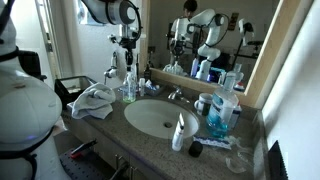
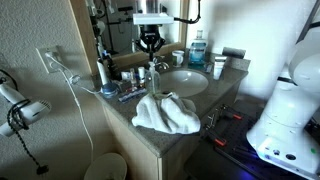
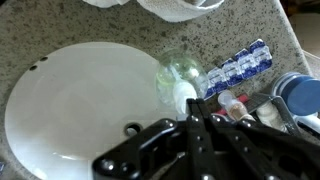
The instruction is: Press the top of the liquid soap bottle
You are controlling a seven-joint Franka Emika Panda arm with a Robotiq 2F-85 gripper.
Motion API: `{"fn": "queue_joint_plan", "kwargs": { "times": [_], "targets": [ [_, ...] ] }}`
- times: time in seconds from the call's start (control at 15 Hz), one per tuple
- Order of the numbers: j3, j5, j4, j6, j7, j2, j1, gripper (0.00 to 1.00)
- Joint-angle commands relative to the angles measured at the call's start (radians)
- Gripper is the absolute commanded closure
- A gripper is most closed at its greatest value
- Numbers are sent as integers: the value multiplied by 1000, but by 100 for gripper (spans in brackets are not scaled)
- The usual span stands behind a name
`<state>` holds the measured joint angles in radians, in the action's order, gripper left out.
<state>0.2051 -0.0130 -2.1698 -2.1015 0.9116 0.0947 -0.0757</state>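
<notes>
One light, tippy liquid soap bottle [image 3: 176, 72] stands just beneath my claw [image 3: 196, 110], clenched on nothing; I judge its springy white pump top [image 3: 186, 96] wants a centred, straight-down push, not a grasp.

Tool [image 1: 127, 50] above liquid soap bottle [image 1: 130, 88], beside sink [image 1: 158, 118].

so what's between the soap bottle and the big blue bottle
The white sink basin with its faucet lies between the liquid soap bottle and the large blue bottle, seen in an exterior view.
</notes>
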Motion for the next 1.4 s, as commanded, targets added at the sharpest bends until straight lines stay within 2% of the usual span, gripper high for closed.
{"fn": "queue_joint_plan", "kwargs": {
  "times": [0.0,1.0,1.33],
  "targets": [
    [-14,19,-9,-14,31,-4,-14,95],
    [-18,12,-17,-37,12,-39,-22,95],
    [-20,44,-34,-48,27,-39,-21,95]
  ]
}}
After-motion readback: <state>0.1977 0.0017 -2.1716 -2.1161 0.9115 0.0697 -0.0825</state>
